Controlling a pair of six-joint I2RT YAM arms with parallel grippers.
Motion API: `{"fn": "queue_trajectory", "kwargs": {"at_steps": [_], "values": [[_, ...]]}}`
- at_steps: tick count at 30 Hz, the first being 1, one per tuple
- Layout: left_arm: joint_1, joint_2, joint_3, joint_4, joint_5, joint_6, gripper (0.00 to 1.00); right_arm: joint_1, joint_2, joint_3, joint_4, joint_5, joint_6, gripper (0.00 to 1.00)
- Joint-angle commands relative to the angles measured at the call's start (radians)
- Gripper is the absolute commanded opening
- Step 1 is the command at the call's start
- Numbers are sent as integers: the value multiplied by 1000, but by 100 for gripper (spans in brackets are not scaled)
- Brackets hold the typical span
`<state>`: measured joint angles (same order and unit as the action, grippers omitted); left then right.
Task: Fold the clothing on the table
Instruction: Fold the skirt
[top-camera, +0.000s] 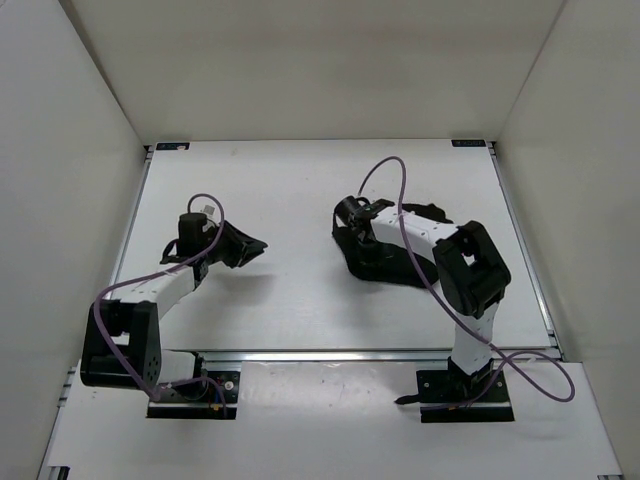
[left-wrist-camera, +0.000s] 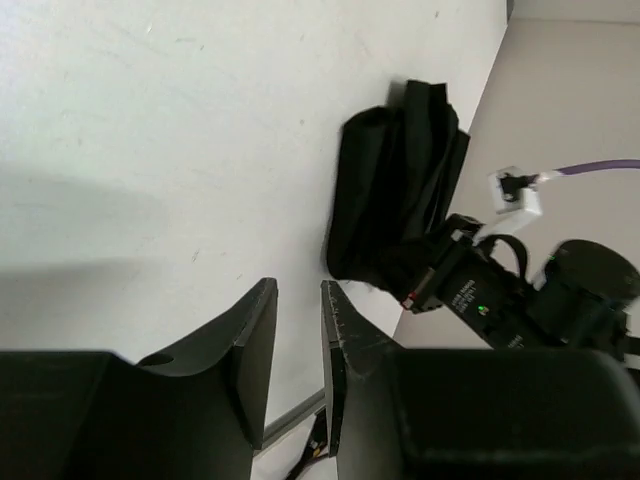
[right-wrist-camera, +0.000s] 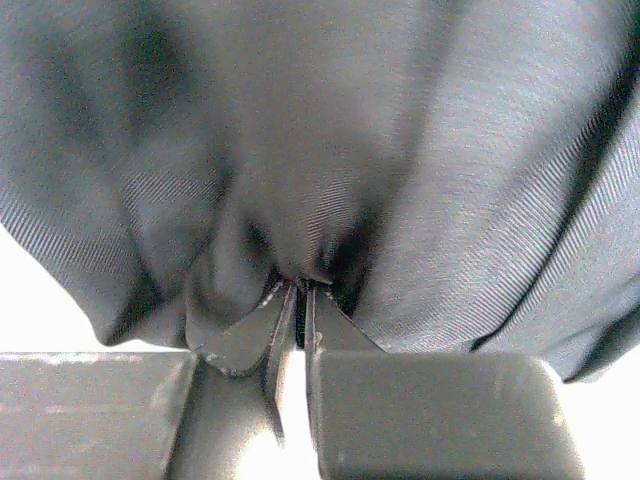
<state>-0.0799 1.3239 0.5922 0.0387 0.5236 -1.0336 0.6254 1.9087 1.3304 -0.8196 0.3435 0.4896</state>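
Some clothing (left-wrist-camera: 390, 190) hides under right end effector (right-wrist-camera: 298, 292) pinching it; left end effector (left-wrist-camera: 298, 288) parted.

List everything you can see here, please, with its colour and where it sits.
clothing: one, black, bunched on the table's right half.
table: one, white, under everything.
walls: three, white, around the table.
cables: two, purple, one looping along each arm.
arms: two, black and white, bolted at the near edge.
left end effector: one, black, open and empty, over bare table left of the clothing.
right end effector: one, black, shut on a fold of the clothing.
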Motion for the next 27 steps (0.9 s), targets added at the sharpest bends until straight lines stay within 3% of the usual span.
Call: {"fn": "queue_trajectory", "kwargs": {"at_steps": [1,8,13,17,21,27], "values": [[-14,-5,-22,27,32,-17,34,71,-65,87,-33,60,-32,0],[-30,14,-22,39,16,6,36,163,3,188,-59,34,-80,0],[-139,191,46,104,-22,-2,39,178,4,158,-27,-11,-98,0],[-214,346,199,64,-42,13,42,180,-16,122,-1,-38,-92,0],[-277,434,268,105,-53,-14,51,172,-22,113,0,-44,-89,0],[-345,537,328,104,-53,-32,47,152,-28,116,8,-69,-92,0]]}}
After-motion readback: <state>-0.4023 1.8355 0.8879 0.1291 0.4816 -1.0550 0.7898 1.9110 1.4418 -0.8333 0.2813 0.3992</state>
